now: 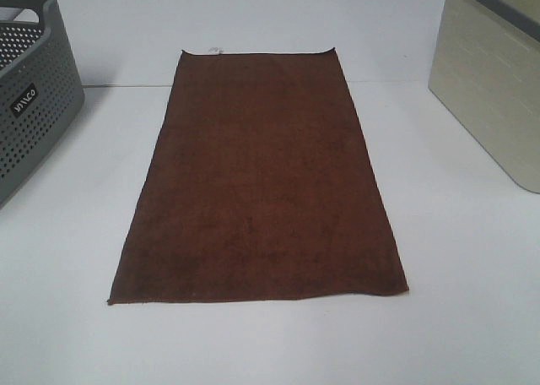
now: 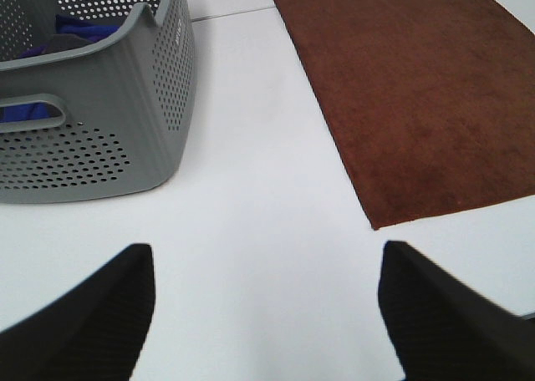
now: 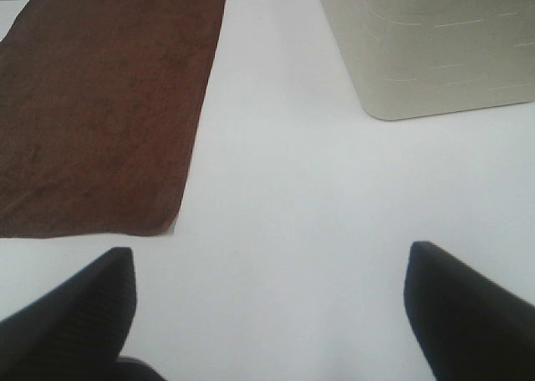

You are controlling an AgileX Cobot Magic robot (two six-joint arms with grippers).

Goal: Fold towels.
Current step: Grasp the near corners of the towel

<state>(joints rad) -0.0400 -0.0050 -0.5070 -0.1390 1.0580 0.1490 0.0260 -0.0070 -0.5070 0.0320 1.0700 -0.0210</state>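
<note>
Two containers flank the towel (image 1: 257,191), spread flat mid-counter (image 1: 456,317): a grey perforated basket (image 2: 100,147) holding a blue item (image 2: 84,30), and a beige bin (image 1: 489,98), contents hidden. Left hand (image 2: 266,256) and right hand (image 3: 269,254) gape wide, both empty.

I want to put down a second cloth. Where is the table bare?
Bare table lies between the towel and the grey basket, between the towel and the beige bin, and in front of the towel's near edge. The containers crowd both side edges.

Brown towel (image 1: 257,182) flat on white table (image 1: 472,300), unfolded
</note>
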